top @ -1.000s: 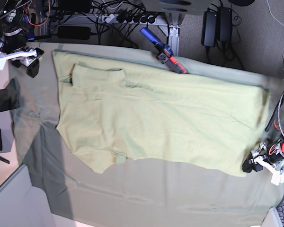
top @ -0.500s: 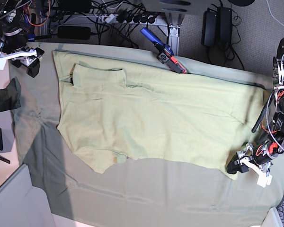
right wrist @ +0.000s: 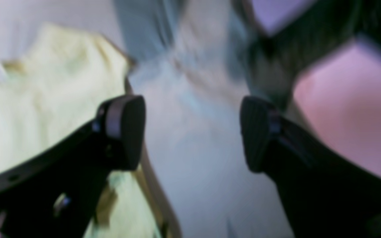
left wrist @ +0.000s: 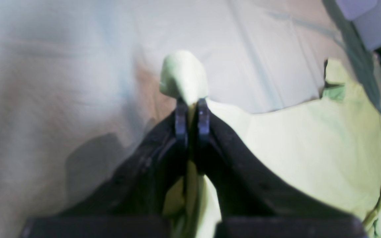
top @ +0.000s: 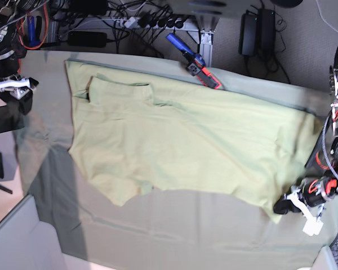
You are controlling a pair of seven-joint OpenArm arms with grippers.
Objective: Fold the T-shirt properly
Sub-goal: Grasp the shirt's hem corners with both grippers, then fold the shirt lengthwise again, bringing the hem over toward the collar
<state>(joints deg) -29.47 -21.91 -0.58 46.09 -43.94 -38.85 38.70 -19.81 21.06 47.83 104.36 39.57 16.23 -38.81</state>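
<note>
The T-shirt (top: 186,146) lies spread flat on the sheet (top: 174,236). The left gripper (left wrist: 190,109) pinches its corner; the right gripper (right wrist: 192,132) gapes wide, empty. Risk: the thin pinch slips during lifting.

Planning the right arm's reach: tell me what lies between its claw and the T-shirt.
Only bare grey-green sheet, in the base view, between right claw and T-shirt.

I find no text, label, brand, number or sign that I can read in any of my views. Both wrist views are too blurred for lettering, and from the base view the gear behind the table is too small to make out any marking.
</note>
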